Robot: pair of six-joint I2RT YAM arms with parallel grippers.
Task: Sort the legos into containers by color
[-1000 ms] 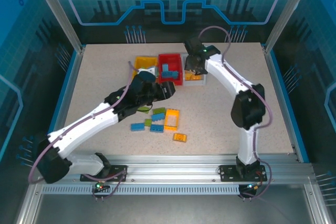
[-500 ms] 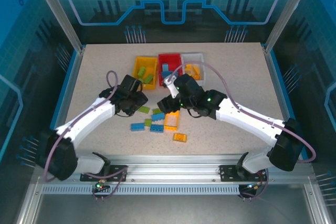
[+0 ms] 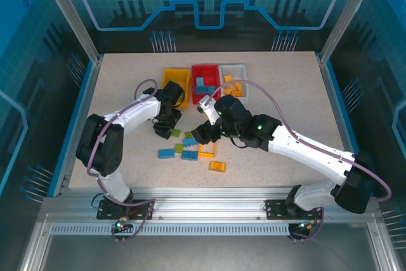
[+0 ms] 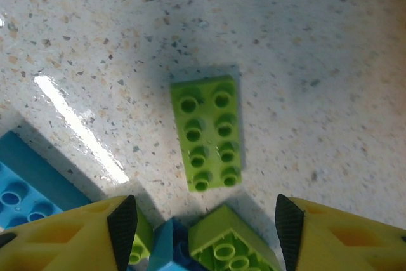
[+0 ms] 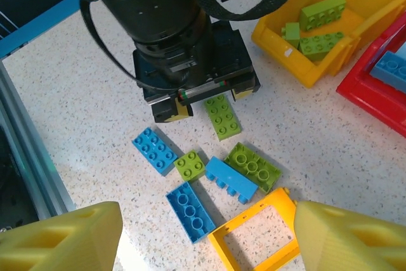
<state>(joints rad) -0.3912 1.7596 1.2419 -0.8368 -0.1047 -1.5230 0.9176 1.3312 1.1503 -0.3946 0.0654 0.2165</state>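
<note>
Left gripper (image 4: pixel 204 220) is open, nothing between the pads (image 4: pixel 122 223). Target is the green 2x4 brick (image 4: pixel 206 132), flat on the table (image 4: pixel 330 49), studs up, just ahead of the fingertips and roughly centred in the gap.

Its long axis runs away from the fingers, across the line joining the two tips, tilted slightly. The jaws would therefore close on the long sides, across the narrow width. Alignment looks good, and by my read no wrist roll is needed, just a short reach forward and a descent so the pads straddle it.

Crowding: low in the gap, nearer the wrist than the target, sit another green brick (image 4: pixel 228 249) and a blue brick (image 4: pixel 170 245). They're apart from the 2x4 but near, so dropping short would land on them.

Right gripper (image 5: pixel 206 239) is also spread wide and empty, hanging over the loose pile. From its fingers the 2x4 lies well ahead, past the blue and green pieces, right under the left fingers. Left arm is clearly nearer. The right has the orange frame piece (image 5: pixel 254 233) below the gap between its own tips, a better pick for it.

Likely destination is the yellow bin (image 5: pixel 304 71), which holds green bricks. It's ahead and right of the right fingers, near the left wrist.
</note>
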